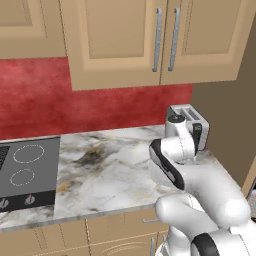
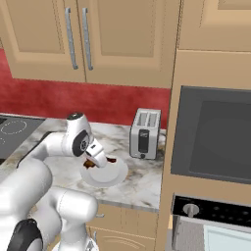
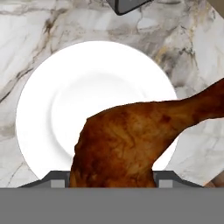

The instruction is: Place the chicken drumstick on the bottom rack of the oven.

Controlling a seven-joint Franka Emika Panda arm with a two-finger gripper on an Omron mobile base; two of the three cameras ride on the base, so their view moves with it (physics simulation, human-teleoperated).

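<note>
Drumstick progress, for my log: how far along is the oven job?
Done: the gripper has the drumstick and holds it above the white plate. In hand: carrying it off the marble counter. Left: moving to the oven, lower right in the right base view, and setting it on the bottom rack.

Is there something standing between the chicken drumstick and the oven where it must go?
The chicken drumstick sits in the gripper above the white plate. The toaster stands on the counter further back, likely off the path. The oven shows low right; whether its door is open cannot be told.
</note>
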